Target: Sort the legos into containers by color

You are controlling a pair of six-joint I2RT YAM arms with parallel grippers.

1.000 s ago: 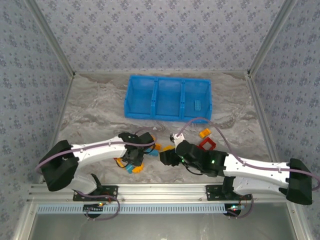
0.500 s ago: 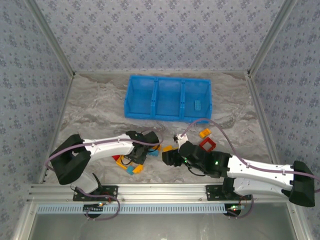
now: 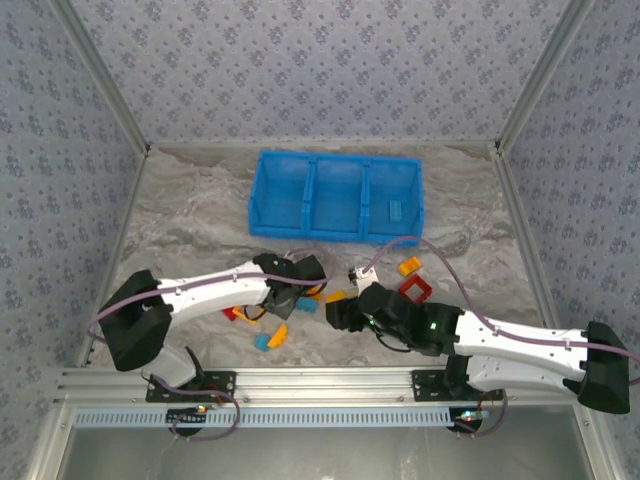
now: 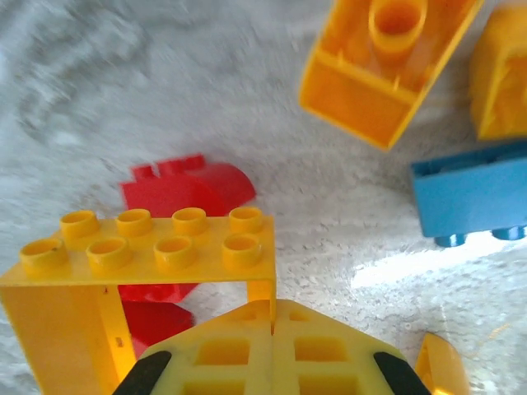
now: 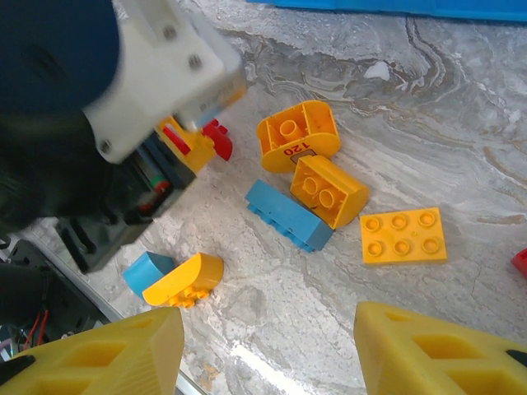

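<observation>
Well, the right gripper (image 5: 265, 350) is hovering with jaws spread wide over the loose legos (image 5: 329, 191), seemingly to straddle one, while the left gripper (image 4: 272, 329) is pressing its tips together against a yellow arch brick (image 4: 152, 251); the blue bin (image 3: 335, 157) is sitting well beyond

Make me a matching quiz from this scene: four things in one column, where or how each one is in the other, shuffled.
Things:
A. right gripper
B. left gripper
C. farthest blue brick
D. red frame

States:
1. in the bin's right compartment
2. open
3. on the table by the right arm
4. shut on a yellow brick

Pairs: A-2, B-4, C-1, D-3
</observation>
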